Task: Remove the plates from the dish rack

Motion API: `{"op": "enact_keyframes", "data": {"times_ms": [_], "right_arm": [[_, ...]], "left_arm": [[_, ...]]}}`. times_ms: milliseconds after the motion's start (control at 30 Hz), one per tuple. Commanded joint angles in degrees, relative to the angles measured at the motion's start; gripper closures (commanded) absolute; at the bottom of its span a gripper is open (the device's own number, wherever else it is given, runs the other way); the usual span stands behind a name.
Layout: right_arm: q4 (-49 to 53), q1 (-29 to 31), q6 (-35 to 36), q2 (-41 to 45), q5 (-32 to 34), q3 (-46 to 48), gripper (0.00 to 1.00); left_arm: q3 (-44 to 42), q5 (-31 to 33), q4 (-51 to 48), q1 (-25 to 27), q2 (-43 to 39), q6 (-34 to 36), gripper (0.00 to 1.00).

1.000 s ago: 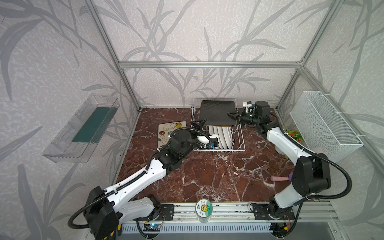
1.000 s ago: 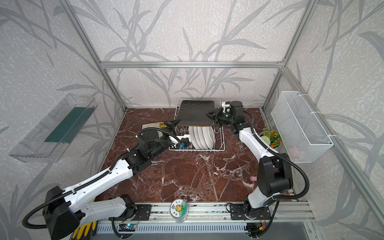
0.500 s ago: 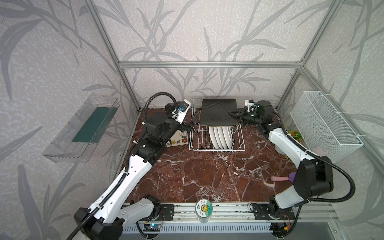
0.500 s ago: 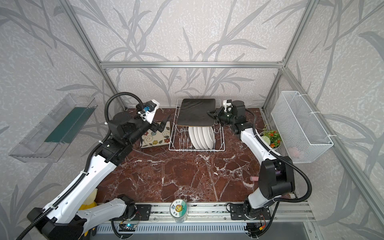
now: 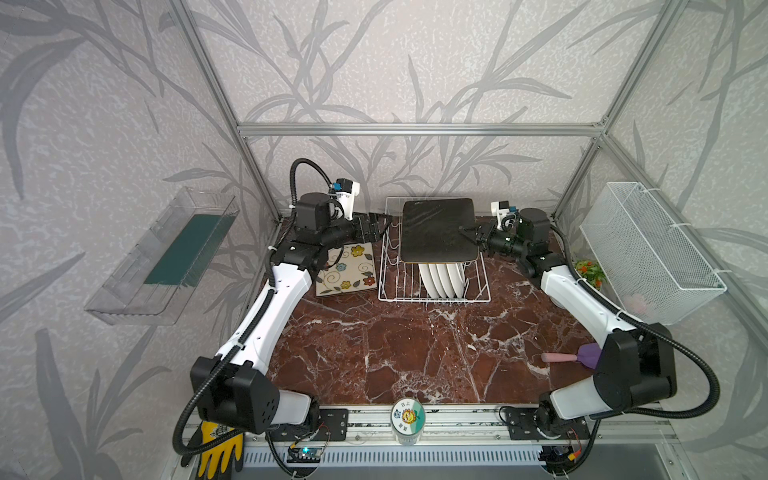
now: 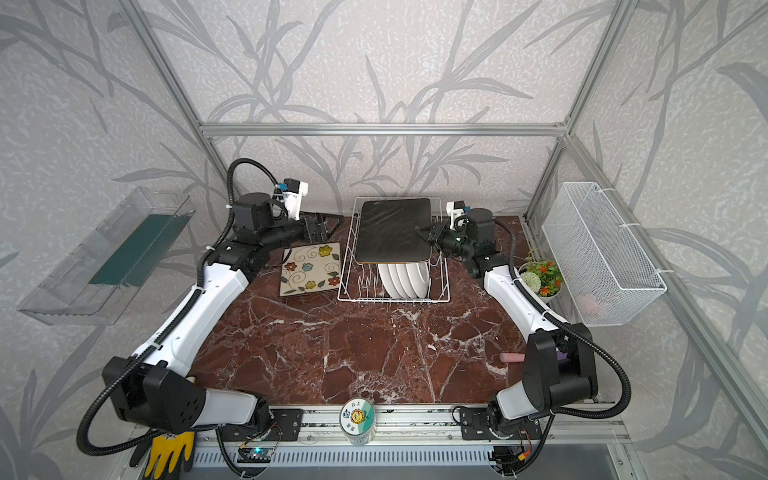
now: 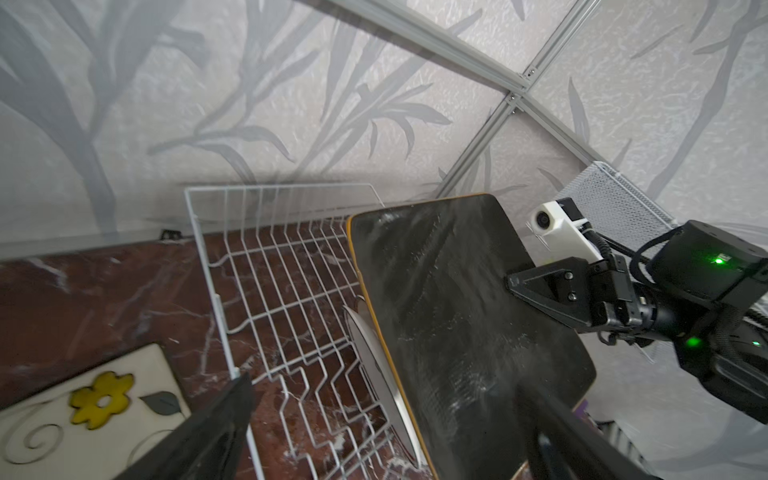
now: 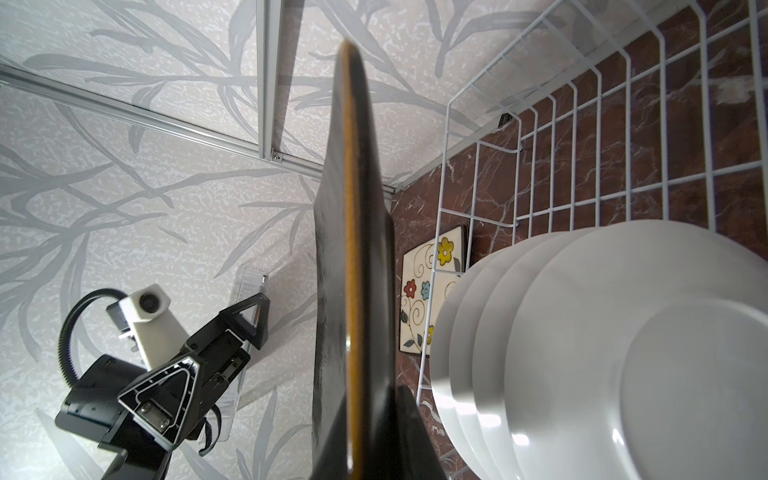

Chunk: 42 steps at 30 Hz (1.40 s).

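Overhead, black-backed plate (image 5: 438, 230) hangs over dish rack (image 5: 399, 291), flowered plate (image 5: 345, 270) beside.

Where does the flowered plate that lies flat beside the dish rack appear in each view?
Top view: the flowered plate lies left of the dish rack.
Top view: same place, left of the rack.
Left wrist: beside the rack's side wall.
Right wrist: seen through the rack's wires.
Shared landmark: the dish rack.
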<state>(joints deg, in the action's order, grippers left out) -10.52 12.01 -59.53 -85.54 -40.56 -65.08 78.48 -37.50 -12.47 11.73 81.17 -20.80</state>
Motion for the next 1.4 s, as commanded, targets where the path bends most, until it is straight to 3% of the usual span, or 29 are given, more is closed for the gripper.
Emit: {"op": "enact_keyframes", "data": {"times_ms": [0, 200, 467, 733, 1100, 1367], "right_arm": [[-13.5, 0.0, 0.4, 4.3, -3.2, -0.7, 1.00], [-17.9, 0.6, 1.2, 4.2, -4.1, 0.7, 1.00], [-20.2, 2.1, 1.8, 3.1, -4.2, 1.0, 1.00], [-24.2, 2.7, 0.5, 2.0, -4.6, 1.9, 1.00], [-24.9, 2.8, 0.3, 1.0, -5.1, 2.2, 1.00], [-25.5, 2.8, 0.0, 0.3, -5.8, 2.7, 1.00]], "left_arm": [[2.5, -9.8, 2.5, -0.2, 1.8, -7.9, 0.01], [2.6, -16.4, 3.2, 0.3, 6.0, -9.7, 0.03], [2.3, -18.8, 8.0, 2.2, 10.6, -14.1, 0.06], [3.9, -25.1, 16.3, 3.8, 15.7, -19.2, 0.19], [4.0, -27.1, 13.9, 4.5, 15.8, -17.5, 0.62], [5.2, -27.1, 11.5, 4.6, 16.0, -16.3, 0.88]]}}
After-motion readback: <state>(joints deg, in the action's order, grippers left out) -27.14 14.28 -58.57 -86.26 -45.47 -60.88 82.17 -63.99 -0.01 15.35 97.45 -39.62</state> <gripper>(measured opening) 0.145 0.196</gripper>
